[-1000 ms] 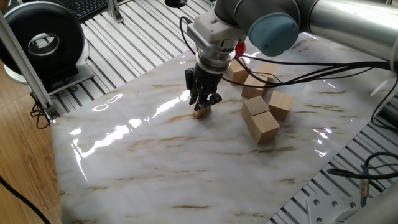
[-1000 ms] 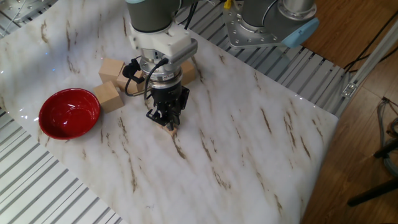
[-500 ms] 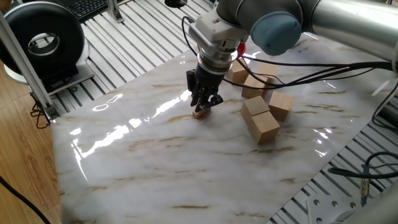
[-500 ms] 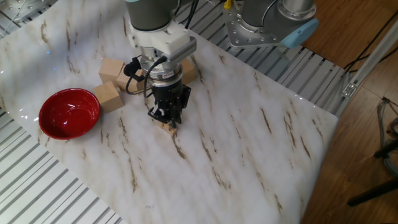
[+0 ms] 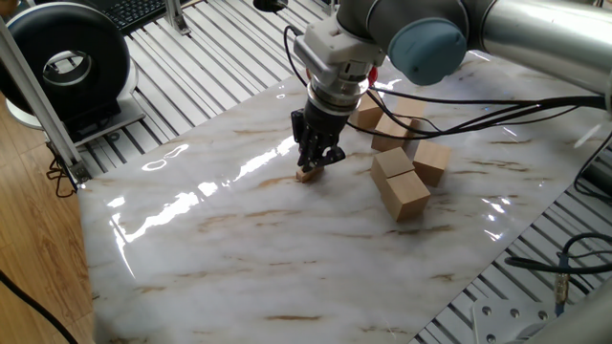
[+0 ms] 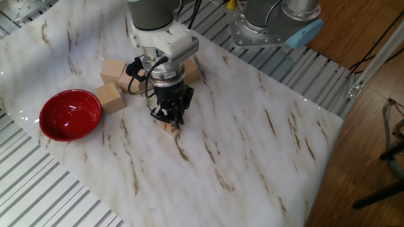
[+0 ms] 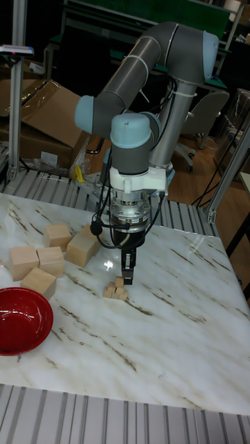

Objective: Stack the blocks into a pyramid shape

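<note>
Tan cubes (image 7: 117,289) already form a small stepped pile (a pyramid, seemingly complete); the gripper (image 7: 128,276) hovers just above, its opening unclear.

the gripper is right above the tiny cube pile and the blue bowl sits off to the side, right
Not quite: the bowl is red, not blue, as the other fixed view shows. The rest holds: the gripper is right above the tiny cube pile, with the bowl off to the side.
</note>
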Motion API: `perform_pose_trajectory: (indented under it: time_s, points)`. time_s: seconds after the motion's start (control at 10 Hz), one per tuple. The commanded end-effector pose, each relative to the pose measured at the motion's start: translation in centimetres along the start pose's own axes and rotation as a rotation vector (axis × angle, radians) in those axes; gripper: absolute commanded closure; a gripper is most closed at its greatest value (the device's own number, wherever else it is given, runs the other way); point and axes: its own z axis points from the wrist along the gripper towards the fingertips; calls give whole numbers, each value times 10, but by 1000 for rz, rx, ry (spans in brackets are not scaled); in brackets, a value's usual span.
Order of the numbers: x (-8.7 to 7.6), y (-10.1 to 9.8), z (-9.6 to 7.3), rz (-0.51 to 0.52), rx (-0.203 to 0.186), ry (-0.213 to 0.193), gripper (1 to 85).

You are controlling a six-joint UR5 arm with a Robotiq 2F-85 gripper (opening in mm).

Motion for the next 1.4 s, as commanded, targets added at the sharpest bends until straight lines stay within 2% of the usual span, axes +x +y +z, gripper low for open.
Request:
perform_pose_trajectory:
  time_s: [0.0,0.6,0.8,1.1,1.2,1.3]
  points:
    - [1,-2,-2,6,6,-5,653]
    - [1,-3,-2,12,10,-8,660]
    - [-9,-4,-2,31,11,-21,650]
    - [-33,-11,-15,76,7,-18,650]
    - [-38,-17,-18,101,19,-9,650]
    - [-34,-25,-21,121,45,30,677]
